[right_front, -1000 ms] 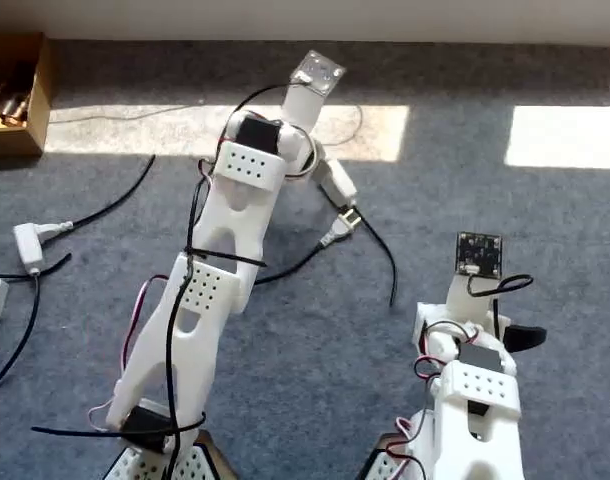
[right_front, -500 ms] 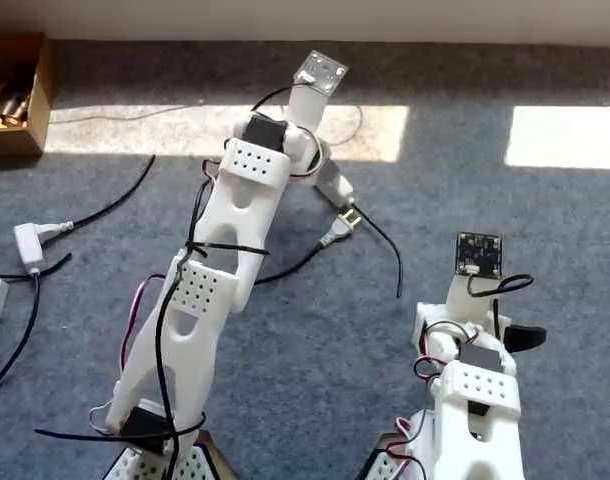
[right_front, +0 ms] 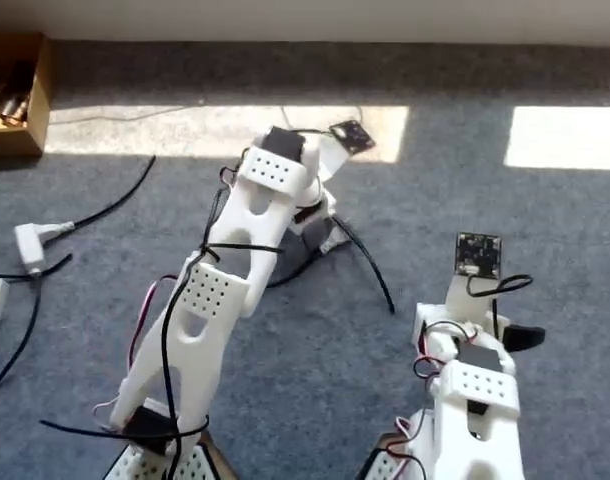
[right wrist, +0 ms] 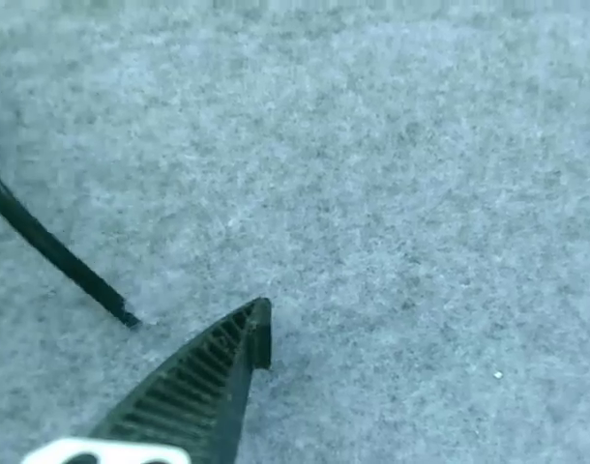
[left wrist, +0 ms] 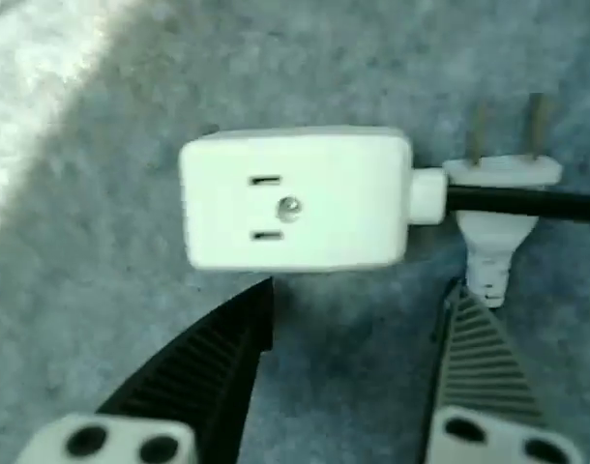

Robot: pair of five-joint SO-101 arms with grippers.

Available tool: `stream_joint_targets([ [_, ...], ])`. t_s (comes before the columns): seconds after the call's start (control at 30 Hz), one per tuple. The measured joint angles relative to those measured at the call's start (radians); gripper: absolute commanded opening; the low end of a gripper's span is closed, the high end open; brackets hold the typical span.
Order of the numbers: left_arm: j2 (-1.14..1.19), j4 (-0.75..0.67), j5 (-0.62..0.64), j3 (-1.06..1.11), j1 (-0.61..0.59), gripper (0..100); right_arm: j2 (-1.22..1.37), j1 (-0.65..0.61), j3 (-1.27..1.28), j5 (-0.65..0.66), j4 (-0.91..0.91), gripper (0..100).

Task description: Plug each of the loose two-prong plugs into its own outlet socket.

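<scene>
High view: the left arm stands over mid-carpet, hiding the socket; another plug lies well apart.

Left wrist view: the two-prong plug lies just beside the outlet socket, under its cable. Closing here would not pinch that cable. The left gripper is part open and empty, touching nothing.

Right wrist view: a black cable end rests on carpet.

Beneath me spreads grey carpet — two bright sun patches cross it, and a wooden box sits near the pale wall.
</scene>
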Motion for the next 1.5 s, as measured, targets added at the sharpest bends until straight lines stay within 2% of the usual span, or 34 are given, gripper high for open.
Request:
stream_joint_targets([
  [0.23,-0.025,0.035,-0.014,-0.008,-0.006,28,0.000,0.000,0.000,0.000,0.000,59.3],
  [0.5,-0.252,0.037,0.098,-0.008,-0.086,28,0.000,0.000,0.000,0.000,0.000,59.3],
  [0.57,-0.275,-0.012,0.138,-0.008,-0.087,28,0.000,0.000,0.000,0.000,0.000,59.3],
  [0.73,-0.199,-0.123,0.184,-0.008,-0.077,28,0.000,0.000,0.000,0.000,0.000,59.3],
  [0.87,-0.051,-0.138,0.190,-0.009,-0.091,28,0.000,0.000,0.000,0.000,0.000,59.3],
  [0.93,-0.032,-0.127,0.190,-0.026,-0.117,28,0.000,0.000,0.000,0.000,-0.014,59.3],
  [1.1,-0.017,0.029,0.117,-0.035,-0.236,24,0.000,0.000,0.000,0.017,-0.028,59.3],
  [1.27,-0.032,0.052,0.068,-0.044,-0.400,23,0.000,0.000,0.000,0.020,-0.031,59.3],
  [1.4,-0.115,0.052,0.069,-0.044,-0.410,27,0.000,-0.002,0.000,0.020,-0.031,59.3],
  [1.5,-0.178,0.055,0.127,-0.046,-0.358,28,0.000,-0.017,0.000,0.020,-0.031,59.3],
])
